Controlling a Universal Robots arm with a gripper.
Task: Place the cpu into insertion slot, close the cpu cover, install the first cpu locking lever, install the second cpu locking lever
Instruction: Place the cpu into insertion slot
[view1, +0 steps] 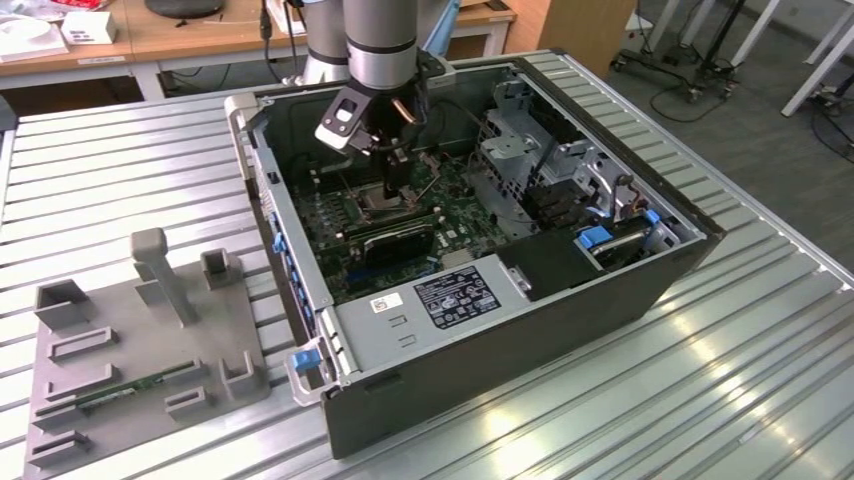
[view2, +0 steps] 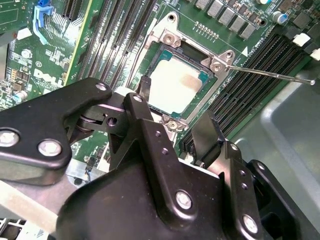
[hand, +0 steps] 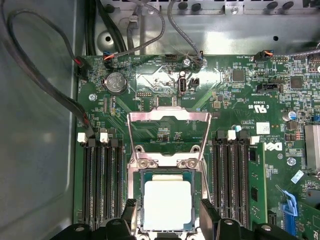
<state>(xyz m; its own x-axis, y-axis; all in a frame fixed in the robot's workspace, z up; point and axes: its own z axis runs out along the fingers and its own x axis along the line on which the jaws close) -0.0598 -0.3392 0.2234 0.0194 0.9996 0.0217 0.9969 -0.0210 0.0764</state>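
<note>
Gripper (view1: 396, 192) spread wide over the seated cpu (hand: 168, 205), cpu cover (hand: 168, 116) raised.
In the exterior view the gripper hangs inside the open computer case (view1: 441, 360), at about 11 o'clock from that view's centre, and a grey fixture plate (view1: 147, 340) lies at the case's 8 o'clock. In both wrist views the cpu lies flat in the insertion slot (hand: 168, 173) of the green motherboard (hand: 225, 90), with the fingers (hand: 131, 212) on either side, apart from it. The cover stands open beyond the slot.
</note>
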